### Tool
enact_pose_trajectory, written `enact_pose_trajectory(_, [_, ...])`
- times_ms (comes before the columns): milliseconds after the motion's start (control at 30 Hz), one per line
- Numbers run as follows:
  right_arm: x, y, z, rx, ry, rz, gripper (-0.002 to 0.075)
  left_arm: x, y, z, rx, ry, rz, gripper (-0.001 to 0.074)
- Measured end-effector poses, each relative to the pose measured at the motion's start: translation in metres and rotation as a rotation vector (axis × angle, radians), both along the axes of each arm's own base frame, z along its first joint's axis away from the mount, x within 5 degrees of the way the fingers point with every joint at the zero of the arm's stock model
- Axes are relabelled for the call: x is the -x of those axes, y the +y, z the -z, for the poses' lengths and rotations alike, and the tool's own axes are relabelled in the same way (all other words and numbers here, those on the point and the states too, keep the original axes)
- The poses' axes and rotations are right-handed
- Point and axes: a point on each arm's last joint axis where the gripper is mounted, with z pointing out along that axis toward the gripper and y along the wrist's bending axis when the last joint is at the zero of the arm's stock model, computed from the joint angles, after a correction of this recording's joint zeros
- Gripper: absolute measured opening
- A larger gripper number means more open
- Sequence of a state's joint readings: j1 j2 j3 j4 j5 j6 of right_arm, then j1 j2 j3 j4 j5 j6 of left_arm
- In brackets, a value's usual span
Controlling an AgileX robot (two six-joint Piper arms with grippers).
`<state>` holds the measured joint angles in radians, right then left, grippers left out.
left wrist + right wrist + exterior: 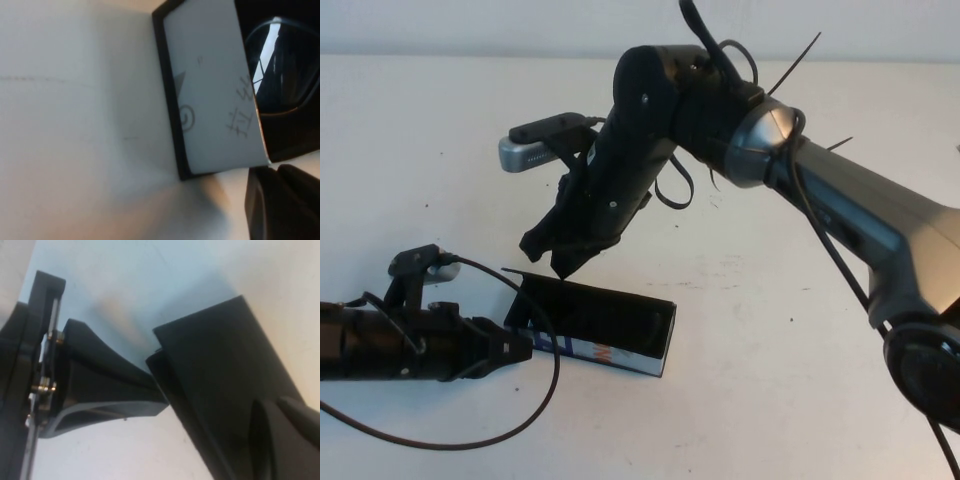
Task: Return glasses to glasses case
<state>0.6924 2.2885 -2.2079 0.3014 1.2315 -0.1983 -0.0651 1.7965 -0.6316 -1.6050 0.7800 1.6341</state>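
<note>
The glasses case [605,335] lies open on the table, its black flap lid [535,290] standing up along its long back edge. Its white printed side shows in the left wrist view [210,90]. The glasses [280,70] lie inside the case, with one reflective lens showing; in the high view they are lost in the dark lining. My left gripper [520,350] is shut and its tips [277,200] sit at the case's left end. My right gripper [563,265] is shut and points down at the flap's top edge, its fingers [285,435] against the black flap [220,380].
The white table [770,400] stretches around the case. The left arm's cable [535,420] loops on the table in front of the case. The right arm [840,210] reaches in from the right, above the table. The left gripper also shows in the right wrist view [100,390].
</note>
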Motion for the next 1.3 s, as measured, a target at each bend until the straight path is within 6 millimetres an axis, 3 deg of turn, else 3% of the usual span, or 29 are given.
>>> enact_pose_trajectory(133, [0.005, 0.005, 0.002, 0.021, 0.003, 0.009, -0.0011, 0.002, 0.000, -0.001, -0.005, 0.024, 0.002, -0.0001])
enact_pose_trajectory(300, [0.007, 0.004, 0.016, 0.048, 0.047, 0.018, -0.0011, 0.006, 0.003, -0.018, -0.056, -0.007, 0.012, -0.0001])
enact_pose_trajectory(500, [0.014, 0.001, 0.042, 0.086, 0.137, 0.021, -0.0011, 0.015, 0.014, -0.051, -0.183, -0.081, -0.044, -0.0001])
enact_pose_trajectory(833, [0.016, -0.001, 0.038, 0.075, 0.127, 0.018, -0.0011, 0.037, 0.017, -0.110, -0.177, -0.299, -0.087, -0.0001])
enact_pose_trajectory(933, [0.020, -0.005, 0.024, 0.069, 0.106, 0.011, -0.0011, 0.052, 0.019, -0.133, -0.163, -0.432, -0.115, -0.0001])
enact_pose_trajectory(1067, [0.027, -0.014, -0.018, 0.036, 0.017, 0.008, -0.0011, 0.085, 0.027, -0.158, -0.181, -0.642, -0.201, -0.0001])
enact_pose_trajectory(1167, [0.037, -0.025, -0.056, -0.003, -0.057, 0.009, -0.0011, 0.116, 0.036, -0.168, -0.209, -0.779, -0.292, -0.0001])
enact_pose_trajectory(1300, [0.055, -0.043, -0.093, -0.030, -0.119, 0.010, -0.0011, 0.151, 0.047, -0.173, -0.224, -0.928, -0.404, -0.0001])
